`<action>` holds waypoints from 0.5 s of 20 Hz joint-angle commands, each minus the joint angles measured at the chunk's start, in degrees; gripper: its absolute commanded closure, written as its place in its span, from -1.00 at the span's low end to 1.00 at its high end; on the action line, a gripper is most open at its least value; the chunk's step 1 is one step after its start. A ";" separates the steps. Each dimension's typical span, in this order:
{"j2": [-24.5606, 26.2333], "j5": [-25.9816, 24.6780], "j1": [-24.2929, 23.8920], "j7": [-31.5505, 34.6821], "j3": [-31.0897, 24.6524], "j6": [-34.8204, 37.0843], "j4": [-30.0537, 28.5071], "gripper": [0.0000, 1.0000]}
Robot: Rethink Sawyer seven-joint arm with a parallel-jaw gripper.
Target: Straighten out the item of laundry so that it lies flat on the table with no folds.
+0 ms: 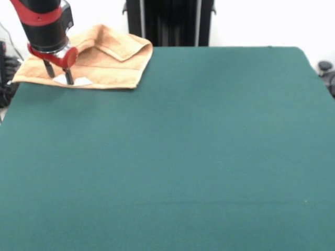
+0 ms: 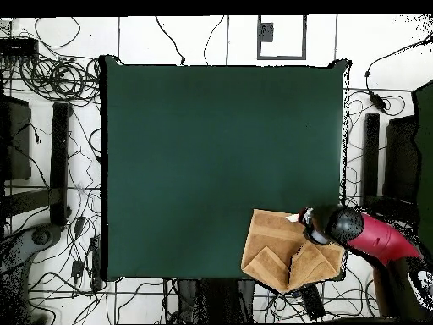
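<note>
The laundry item, an orange-tan towel (image 1: 104,63), lies at the far left corner of the green table (image 1: 183,146) in the front view. Its far edge is folded over into a raised flap. In the overhead view the towel (image 2: 275,241) sits at the table's (image 2: 211,152) lower right corner, with two folded flaps along its lower side, and it reaches past the table's edge. My gripper (image 1: 58,75) stands upright over the towel's near left edge, open, with its fingertips down at the cloth. A small white patch (image 1: 78,81) shows beside them. The gripper (image 2: 304,222) also shows from above.
A black column (image 1: 167,21) stands behind the table's far edge. Cables (image 2: 59,76) and dark equipment (image 2: 17,135) lie on the floor all round the table. The red arm (image 2: 380,239) reaches in from the lower right of the overhead view.
</note>
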State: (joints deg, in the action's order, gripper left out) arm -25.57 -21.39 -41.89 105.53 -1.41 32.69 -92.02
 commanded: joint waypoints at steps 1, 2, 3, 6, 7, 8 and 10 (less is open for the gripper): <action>-3.64 3.94 3.02 4.16 -8.44 -2.46 -5.09 -1.00; -4.67 4.62 3.14 4.23 -8.45 -1.22 -5.61 -1.00; -5.71 5.08 3.17 3.94 -8.60 -0.18 -6.08 -1.00; -8.40 7.14 2.22 3.03 -9.92 2.23 -8.06 -1.00; -9.63 7.60 1.92 2.40 -10.40 2.81 -8.80 -1.00; -10.43 8.18 1.60 2.07 -10.81 3.26 -9.45 -1.00; -11.65 8.93 1.31 1.59 -11.30 3.90 -10.24 -1.00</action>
State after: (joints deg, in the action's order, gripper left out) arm -32.99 -17.64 -42.08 105.53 -3.81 32.53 -96.45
